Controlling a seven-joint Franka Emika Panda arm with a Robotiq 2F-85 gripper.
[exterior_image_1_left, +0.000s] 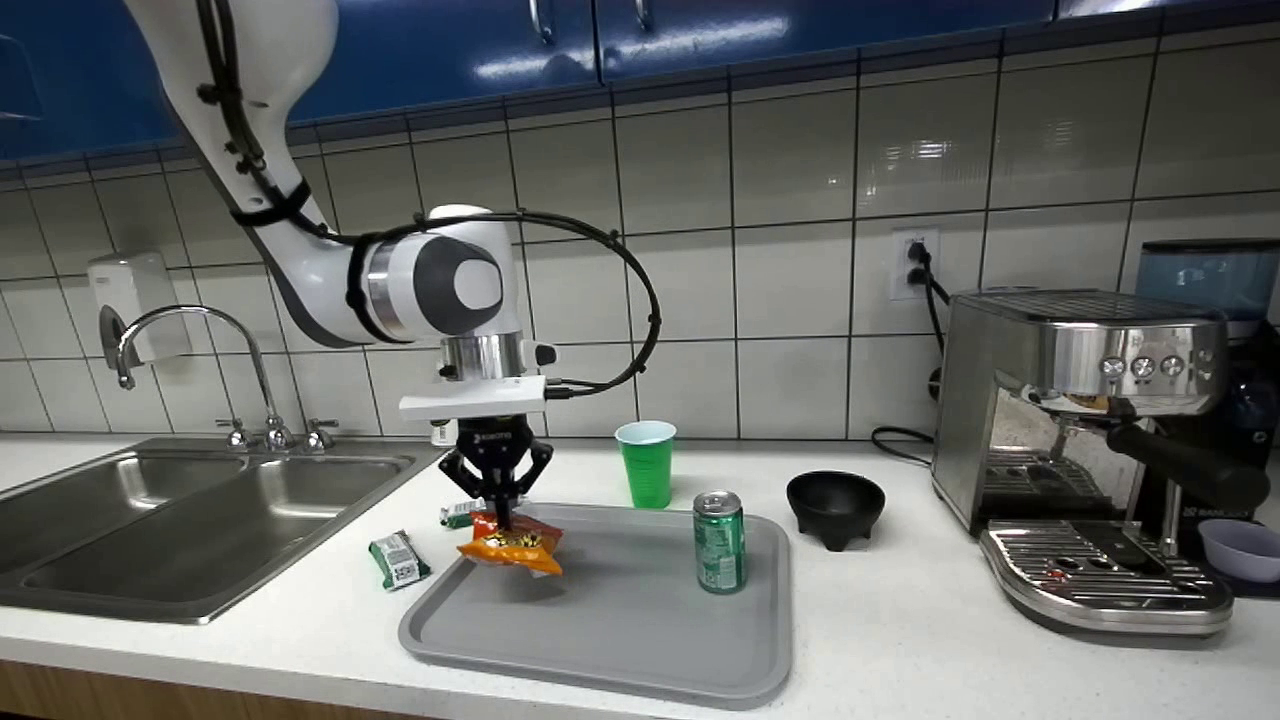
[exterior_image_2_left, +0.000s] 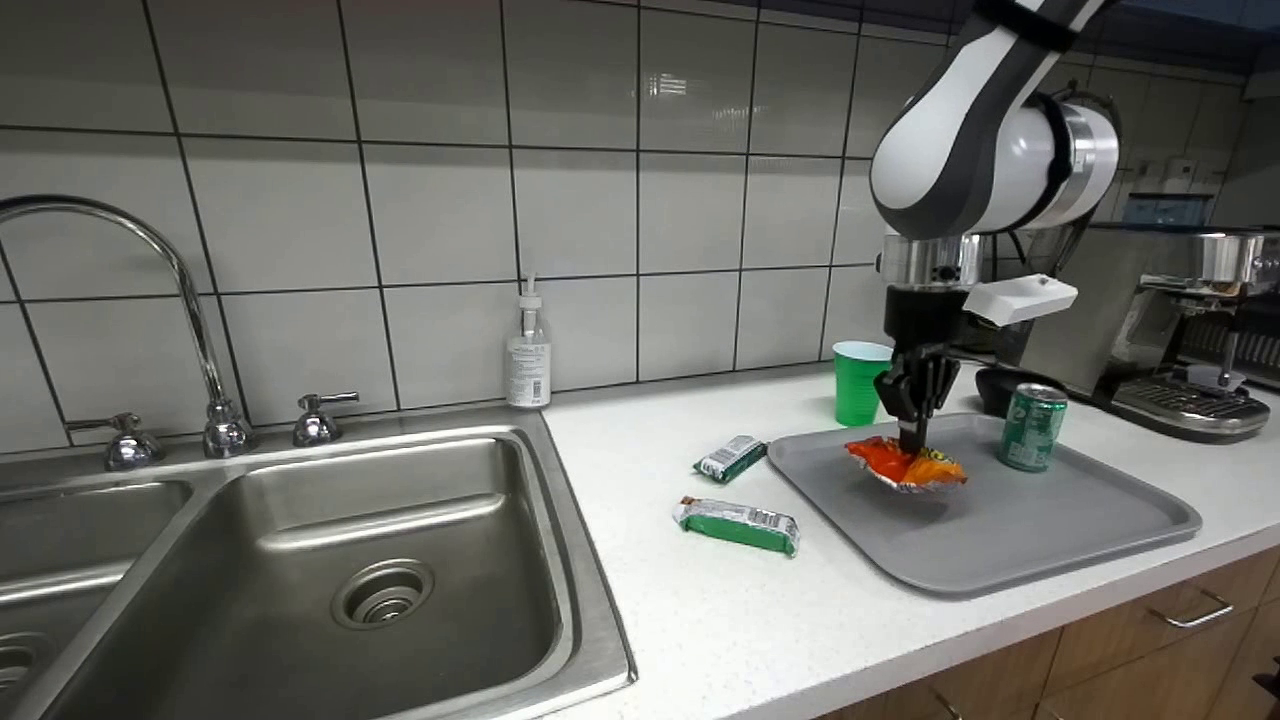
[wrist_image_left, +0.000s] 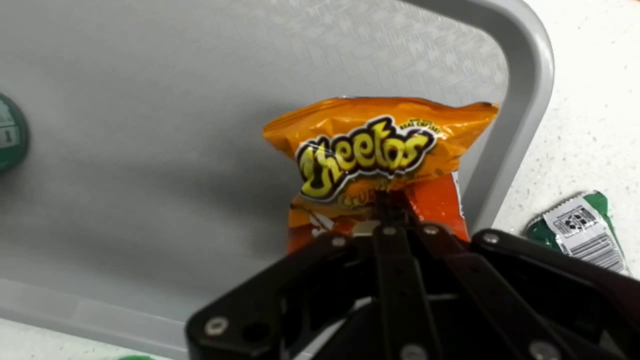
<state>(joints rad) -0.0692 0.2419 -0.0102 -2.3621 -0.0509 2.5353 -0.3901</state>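
Observation:
My gripper (exterior_image_1_left: 504, 520) points straight down with its fingers pinched on an orange-and-red Cheetos bag (exterior_image_1_left: 528, 548). The bag is creased where the fingers grip it. It hangs a little above the near-sink end of a grey tray (exterior_image_1_left: 640, 625), with a shadow beneath it. In an exterior view the gripper (exterior_image_2_left: 911, 442), bag (exterior_image_2_left: 937, 468) and tray (exterior_image_2_left: 1010, 545) show the same. In the wrist view the fingertips (wrist_image_left: 392, 202) press into the bag (wrist_image_left: 370, 145), and its lower part is hidden behind the fingers. A green can (exterior_image_1_left: 720, 545) stands upright on the tray's opposite end.
Two green-wrapped bars (exterior_image_2_left: 738, 526) (exterior_image_2_left: 731, 459) lie on the counter between tray and sink (exterior_image_2_left: 400, 530). A green cup (exterior_image_1_left: 648, 466) stands behind the tray. A black bowl (exterior_image_1_left: 836, 505) and an espresso machine (exterior_image_1_left: 1090, 450) stand beyond the can. A soap bottle (exterior_image_2_left: 528, 355) is by the wall.

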